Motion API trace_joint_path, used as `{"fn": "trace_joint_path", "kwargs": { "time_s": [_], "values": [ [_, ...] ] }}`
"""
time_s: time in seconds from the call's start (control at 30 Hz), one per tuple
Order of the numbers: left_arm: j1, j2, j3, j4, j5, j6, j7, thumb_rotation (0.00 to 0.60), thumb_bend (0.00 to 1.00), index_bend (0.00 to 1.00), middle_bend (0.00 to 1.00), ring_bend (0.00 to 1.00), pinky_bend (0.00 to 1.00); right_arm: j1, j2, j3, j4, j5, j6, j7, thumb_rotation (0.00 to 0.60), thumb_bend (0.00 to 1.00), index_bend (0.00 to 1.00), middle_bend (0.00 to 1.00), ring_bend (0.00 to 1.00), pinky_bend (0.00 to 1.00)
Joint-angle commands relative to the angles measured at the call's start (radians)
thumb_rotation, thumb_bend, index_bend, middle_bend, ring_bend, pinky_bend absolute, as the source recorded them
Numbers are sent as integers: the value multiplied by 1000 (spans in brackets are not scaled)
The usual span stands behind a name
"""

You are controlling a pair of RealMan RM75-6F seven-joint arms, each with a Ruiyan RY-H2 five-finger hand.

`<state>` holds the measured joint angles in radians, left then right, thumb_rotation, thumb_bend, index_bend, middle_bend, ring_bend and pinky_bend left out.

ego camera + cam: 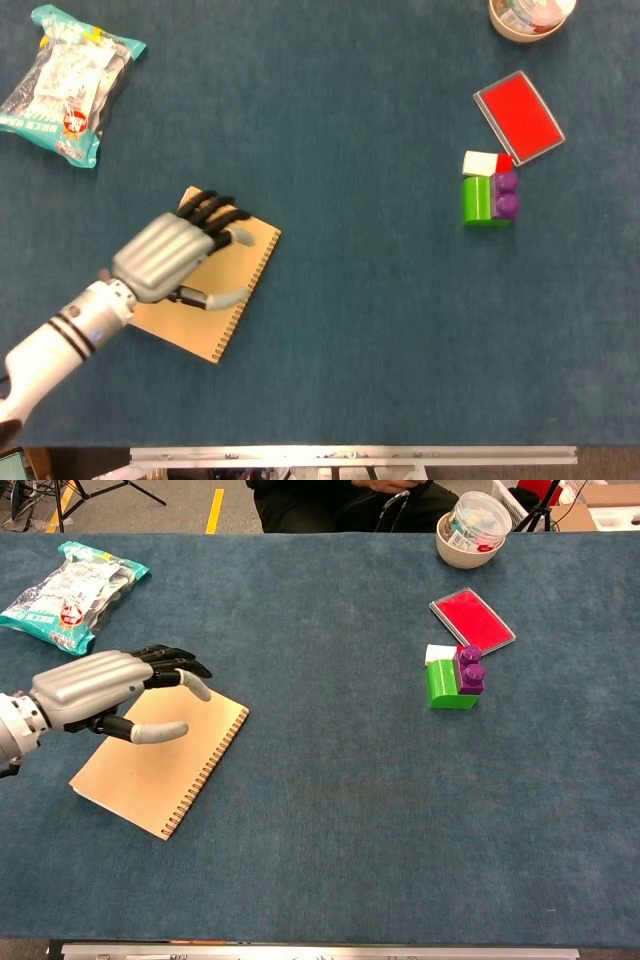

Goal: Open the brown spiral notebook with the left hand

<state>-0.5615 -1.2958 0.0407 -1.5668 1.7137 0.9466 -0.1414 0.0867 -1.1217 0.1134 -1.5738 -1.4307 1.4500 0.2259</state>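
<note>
The print on the snack packet is too small to read.

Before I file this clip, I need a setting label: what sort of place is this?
Likely a robot test lab: a blue felt-covered table with assorted props, a notebook, toy blocks, a snack bag, and a tripod's legs behind.
</note>
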Motion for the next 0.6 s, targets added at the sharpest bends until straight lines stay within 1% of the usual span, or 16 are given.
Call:
{"fn": "trace_joint_path", "kwargs": {
  "time_s": [0.03,0.13,0.4,0.6],
  "values": [
    [-44,-28,4,16,20,-42,8,0,173,235,112,0,0,-3,3,0,-3,2,2,-4,600,533,382,369,277,367],
    [-72,-51,4,23,16,-77,38,0,173,233,109,0,0,-5,5,1,-6,4,4,-5,600,533,381,369,277,367],
    [-114,-115,2,44,-7,-116,127,0,173,231,107,0,0,-9,3,0,0,7,5,-1,600,532,381,369,277,367],
    [-131,-147,-8,72,-55,-146,205,0,172,236,107,0,0,-16,1,-1,7,9,10,8,600,532,382,369,277,367]
  ]
}}
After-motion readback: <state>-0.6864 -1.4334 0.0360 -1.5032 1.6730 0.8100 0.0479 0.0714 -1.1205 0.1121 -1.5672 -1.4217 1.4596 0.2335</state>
